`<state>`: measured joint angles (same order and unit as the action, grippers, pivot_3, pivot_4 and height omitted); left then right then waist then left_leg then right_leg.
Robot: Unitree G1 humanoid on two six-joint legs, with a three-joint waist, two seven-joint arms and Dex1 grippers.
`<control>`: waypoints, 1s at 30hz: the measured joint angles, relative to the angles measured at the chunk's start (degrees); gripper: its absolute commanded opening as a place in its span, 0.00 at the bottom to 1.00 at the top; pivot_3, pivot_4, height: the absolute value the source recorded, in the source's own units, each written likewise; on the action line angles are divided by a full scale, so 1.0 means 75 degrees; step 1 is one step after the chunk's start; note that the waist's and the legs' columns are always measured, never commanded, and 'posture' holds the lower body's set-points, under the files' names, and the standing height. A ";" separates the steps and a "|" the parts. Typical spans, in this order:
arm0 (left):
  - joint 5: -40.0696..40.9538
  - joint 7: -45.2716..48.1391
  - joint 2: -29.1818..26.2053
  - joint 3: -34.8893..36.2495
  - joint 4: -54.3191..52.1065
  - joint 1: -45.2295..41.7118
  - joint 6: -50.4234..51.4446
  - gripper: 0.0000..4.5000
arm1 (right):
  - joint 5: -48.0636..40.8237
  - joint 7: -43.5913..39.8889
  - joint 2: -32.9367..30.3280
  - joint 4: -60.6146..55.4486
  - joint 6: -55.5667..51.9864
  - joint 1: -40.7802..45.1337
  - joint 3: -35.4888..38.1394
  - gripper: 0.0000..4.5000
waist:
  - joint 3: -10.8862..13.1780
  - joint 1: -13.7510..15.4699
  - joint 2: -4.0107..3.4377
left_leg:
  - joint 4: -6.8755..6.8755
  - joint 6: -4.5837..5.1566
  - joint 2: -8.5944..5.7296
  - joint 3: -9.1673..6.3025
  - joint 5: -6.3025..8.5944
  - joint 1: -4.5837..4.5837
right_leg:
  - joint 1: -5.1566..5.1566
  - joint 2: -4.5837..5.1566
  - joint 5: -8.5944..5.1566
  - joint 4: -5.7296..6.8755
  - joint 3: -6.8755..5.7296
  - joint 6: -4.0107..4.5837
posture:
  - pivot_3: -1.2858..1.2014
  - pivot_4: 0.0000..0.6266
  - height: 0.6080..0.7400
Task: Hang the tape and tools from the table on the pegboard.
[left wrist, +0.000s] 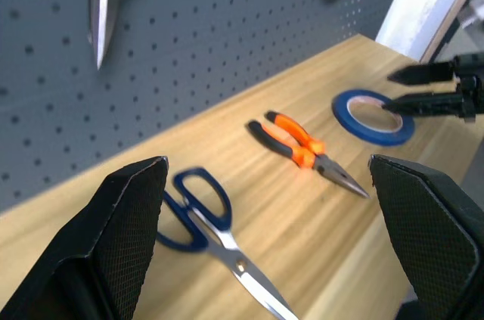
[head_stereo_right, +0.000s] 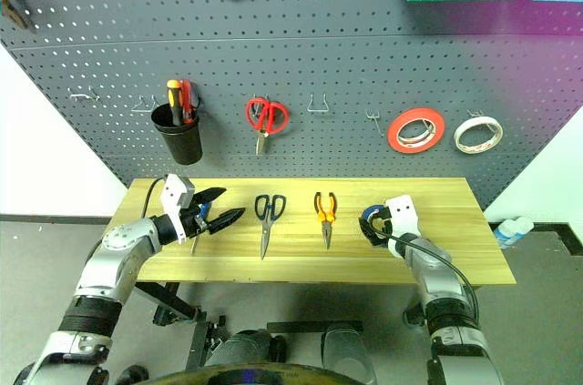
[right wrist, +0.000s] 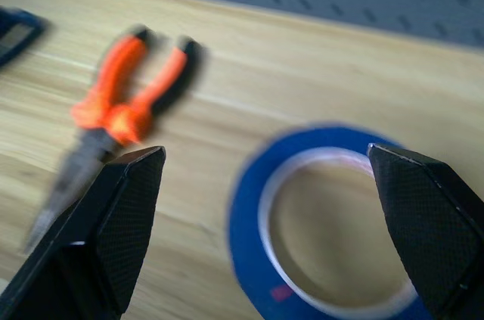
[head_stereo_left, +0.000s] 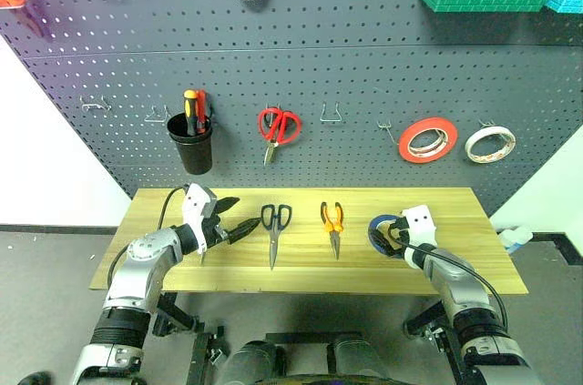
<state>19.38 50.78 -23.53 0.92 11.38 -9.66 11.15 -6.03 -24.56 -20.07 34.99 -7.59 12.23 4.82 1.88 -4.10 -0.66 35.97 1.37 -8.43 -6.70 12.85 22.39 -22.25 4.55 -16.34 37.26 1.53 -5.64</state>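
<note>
On the wooden table (head_stereo_left: pixel 474 248) the blue tape (head_stereo_left: pixel 381 234) lay flat, and the right gripper (head_stereo_left: pixel 393 241) hovered over it, fingers spread wide, gripping nothing. Left gripper (head_stereo_left: pixel 235 218) gaped empty beside the black-handled scissors (head_stereo_left: pixel 274 230); orange pliers (head_stereo_left: pixel 332 224) lay between.

Plenty of bare desk (head_stereo_left: pixel 437 267) around the blue tape (head_stereo_left: pixel 381 232), with open right pincer (head_stereo_left: pixel 393 238) right at it. Pliers (head_stereo_left: pixel 332 224) well apart on the left. Empty hook (head_stereo_left: pixel 331 116) on pegboard (head_stereo_left: pixel 364 66) between red scissors (head_stereo_left: pixel 278 127) and red-orange roll (head_stereo_left: pixel 428 140).
</note>
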 measured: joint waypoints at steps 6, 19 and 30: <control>0.0007 -0.0094 0.0015 0.0014 0.0000 -0.0007 -0.0002 0.99 | 0.0249 0.1539 0.0319 -0.0627 -0.0627 0.0348 0.0161 1.00 | 0.0002 0.0007 -0.0003 | -0.0004 -0.0001 0.0000 0.0000 0.0000 0.0001 | -0.0007 -0.0002 0.0001 0.0002 0.0003 -0.0001 | 0.47 0.00 1.00; 0.0328 0.0110 -0.0053 0.0046 -0.0145 -0.0002 0.0418 0.99 | 0.0092 0.1450 0.0297 -0.1670 -0.0613 0.0133 0.0241 1.00 | 0.0003 -0.0002 -0.0003 | -0.0005 0.0000 0.0000 0.0000 -0.0001 0.0002 | -0.0005 -0.0003 0.0001 -0.0001 0.0002 -0.0002 | 0.46 0.00 1.00; 0.0512 0.0978 -0.0507 -0.0270 -0.0891 -0.0191 0.1185 0.99 | -0.0284 -0.0150 0.0088 -0.2614 -0.0486 -0.0624 -0.0051 1.00 | 0.0101 0.0030 -0.0006 | -0.0004 0.0000 0.0002 0.0000 0.0000 0.0007 | -0.0002 0.0001 -0.0006 -0.0004 0.0004 0.0005 | 0.46 0.08 1.00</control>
<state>23.22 58.12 -27.33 -1.10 4.70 -11.09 20.04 -8.16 -25.68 -19.42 15.39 -11.23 7.55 4.44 2.63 -3.87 -0.71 35.94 1.37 -8.42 -6.70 12.85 22.44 -22.26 4.55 -16.38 37.23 1.56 -5.60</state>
